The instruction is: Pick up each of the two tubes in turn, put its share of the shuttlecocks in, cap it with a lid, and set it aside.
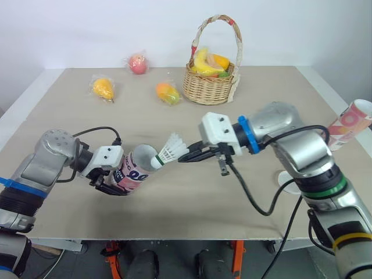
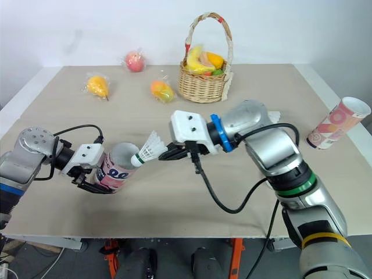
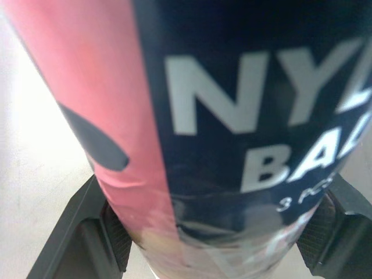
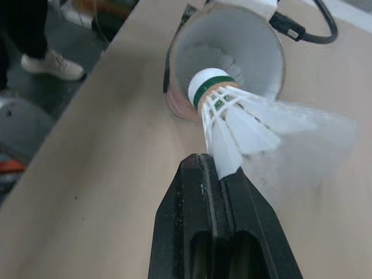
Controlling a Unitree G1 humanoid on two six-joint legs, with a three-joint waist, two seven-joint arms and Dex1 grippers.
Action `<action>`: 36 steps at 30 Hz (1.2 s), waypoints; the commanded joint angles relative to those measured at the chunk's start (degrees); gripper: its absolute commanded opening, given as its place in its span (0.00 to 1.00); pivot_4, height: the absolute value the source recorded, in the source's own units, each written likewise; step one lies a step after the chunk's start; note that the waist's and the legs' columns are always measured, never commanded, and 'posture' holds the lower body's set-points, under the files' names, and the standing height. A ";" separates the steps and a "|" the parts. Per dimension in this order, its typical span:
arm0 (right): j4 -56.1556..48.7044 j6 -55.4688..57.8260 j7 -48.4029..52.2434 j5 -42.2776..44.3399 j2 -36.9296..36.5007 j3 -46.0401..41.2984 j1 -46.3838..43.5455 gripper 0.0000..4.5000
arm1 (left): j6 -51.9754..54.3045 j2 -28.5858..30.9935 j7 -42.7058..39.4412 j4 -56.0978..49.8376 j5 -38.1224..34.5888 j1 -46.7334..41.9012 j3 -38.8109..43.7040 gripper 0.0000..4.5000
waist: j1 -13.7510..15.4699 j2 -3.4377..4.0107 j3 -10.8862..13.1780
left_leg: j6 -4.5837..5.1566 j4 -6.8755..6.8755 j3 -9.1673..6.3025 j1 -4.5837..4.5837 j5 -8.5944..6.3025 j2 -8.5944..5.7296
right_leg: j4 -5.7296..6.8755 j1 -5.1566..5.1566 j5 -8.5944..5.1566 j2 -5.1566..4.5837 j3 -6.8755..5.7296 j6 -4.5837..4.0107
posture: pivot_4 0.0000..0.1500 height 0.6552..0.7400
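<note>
My left gripper (image 1: 110,180) is shut on a pink and dark blue tube (image 1: 135,170), held tilted just above the table with its open mouth (image 4: 229,55) facing my right arm. My right gripper (image 1: 185,157) is shut on the feather skirt of a white shuttlecock (image 1: 170,151). Its green-banded cork tip (image 4: 206,87) sits right at the tube's mouth. Something white lies deep inside the tube. A second pink tube (image 1: 350,124) lies at the table's right edge. A white round lid (image 1: 289,181) peeks out behind my right forearm.
A wicker basket (image 1: 209,81) of fruit stands at the back centre. Three bagged fruits lie at the back left: a red one (image 1: 138,63), a yellow one (image 1: 103,88) and an orange one (image 1: 167,92). In the right wrist view, a person's shoe (image 4: 55,65) stands on the floor past the table edge.
</note>
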 commanded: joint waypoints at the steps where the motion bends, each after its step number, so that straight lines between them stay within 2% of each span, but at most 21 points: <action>1: 3.25 -3.09 -0.23 -3.92 3.41 2.00 -4.92 0.01 | -0.14 -0.91 0.14 0.19 0.76 1.68 -1.81 0.71 | 0.03 0.00 0.00 | 0.00 0.00 -0.03 0.00 0.01 0.00 | 0.01 0.00 0.00 0.01 -0.04 -0.01 | 1.00 1.00; 4: 5.23 -3.39 0.22 -4.52 5.54 2.00 -6.70 0.01 | -0.28 -0.94 0.24 0.18 0.76 1.96 -1.61 0.71 | 0.22 -0.02 -0.01 | -0.01 0.00 -0.07 0.01 0.02 0.02 | 0.02 0.02 0.00 0.02 -0.09 -0.03 | 1.00 1.00; 5: 5.28 -2.49 0.80 -3.52 6.15 1.32 -7.11 0.11 | -0.33 -0.97 0.32 0.12 0.75 2.09 -1.57 0.71 | 0.29 -0.03 -0.02 | -0.02 0.00 -0.08 0.01 0.02 0.02 | 0.01 0.04 -0.02 0.01 -0.08 -0.03 | 1.00 1.00; 7: 3.58 -0.78 3.19 -0.28 6.14 -0.37 -6.86 0.24 | -0.39 -1.01 0.49 -0.10 0.73 2.37 -1.51 0.71 | 0.31 -0.03 -0.02 | -0.02 0.00 -0.07 0.00 0.02 0.01 | 0.01 0.03 -0.02 -0.02 -0.08 -0.03 | 1.00 1.00; 8: 1.98 0.00 4.49 1.86 5.64 -1.55 -6.05 0.24 | -0.38 -1.03 0.59 -0.25 0.74 2.49 -1.48 0.71 | 0.30 -0.03 -0.02 | -0.02 0.00 -0.07 0.00 0.02 0.01 | 0.01 0.04 -0.02 -0.02 -0.07 -0.03 | 1.00 1.00; 9: 0.89 0.43 5.32 3.20 5.25 -2.30 -5.44 0.36 | -0.36 -1.04 0.65 -0.34 0.75 2.56 -1.46 0.71 | 0.37 -0.03 -0.02 | -0.02 0.00 -0.07 0.00 0.02 0.01 | 0.01 0.03 -0.02 -0.02 -0.08 -0.03 | 1.00 1.00; 11: -1.47 4.49 5.50 6.99 3.51 -5.33 -3.53 0.44 | -0.10 -1.10 0.75 -0.76 0.61 2.80 -1.41 0.71 | 0.43 -0.04 -0.02 | -0.02 0.00 -0.13 -0.01 0.02 0.02 | 0.01 0.05 -0.03 -0.02 -0.13 -0.05 | 1.00 1.00; 14: -4.49 8.41 5.28 11.06 0.65 -9.24 -0.49 0.44 | 0.22 -1.14 0.80 -1.30 0.50 3.09 -1.37 0.71 | 0.57 -0.05 -0.03 | -0.02 0.00 -0.24 -0.01 0.02 0.02 | 0.01 0.09 -0.03 -0.04 -0.19 -0.05 | 1.00 1.00; 17: -4.26 13.22 0.51 13.58 -2.78 -15.91 3.54 0.44 | 0.32 -1.19 0.83 -1.56 0.50 3.20 -1.30 0.71 | 0.59 -0.05 -0.03 | -0.02 0.00 -0.23 -0.01 0.02 0.00 | 0.01 0.10 -0.03 -0.11 -0.21 -0.05 | 1.00 1.00; 20: -1.86 13.18 -5.15 9.91 -6.42 -19.00 7.93 0.44 | 0.47 -1.11 0.81 -1.95 0.45 3.46 -1.25 0.71 | 0.61 -0.05 -0.03 | -0.02 0.00 -0.21 -0.01 0.02 -0.04 | 0.00 0.10 -0.04 -0.10 -0.24 -0.05 | 1.00 1.00; 24: 13.00 16.02 -23.48 1.05 -8.38 -24.51 10.33 0.44 | 0.49 -0.96 0.74 -2.22 0.30 3.93 -1.08 0.71 | 0.63 -0.08 -0.02 | -0.02 -0.02 -0.07 0.02 0.02 -0.03 | 0.00 0.07 -0.03 -0.09 -0.19 -0.08 | 1.00 1.00; 26: 18.48 16.43 -29.30 -0.74 -9.52 -27.96 11.67 0.44 | 0.46 -0.89 0.73 -2.22 0.27 4.14 -1.04 0.71 | 0.74 -0.11 -0.03 | -0.06 -0.01 -0.05 -0.03 0.05 -0.12 | -0.03 0.07 -0.04 -0.17 -0.14 0.01 | 1.00 1.00; 31: 26.88 11.70 -36.94 -5.58 -11.02 -30.02 15.19 0.44 | 0.02 -0.83 0.65 -1.98 0.43 4.52 -0.90 0.71 | 0.46 -0.02 -0.05 | 0.10 -0.13 0.13 -0.05 -0.06 -0.22 | -0.07 -0.02 -0.13 -0.25 0.08 0.11 | 1.00 1.00; 36: 36.32 8.00 -41.41 -7.70 -10.12 -30.29 13.18 0.44 | -0.35 -0.69 0.65 -1.50 0.60 4.59 -0.76 0.71 | 0.34 0.01 -0.04 | 0.12 -0.13 0.10 -0.02 -0.07 -0.22 | -0.07 0.03 -0.11 -0.16 0.14 0.14 | 1.00 1.00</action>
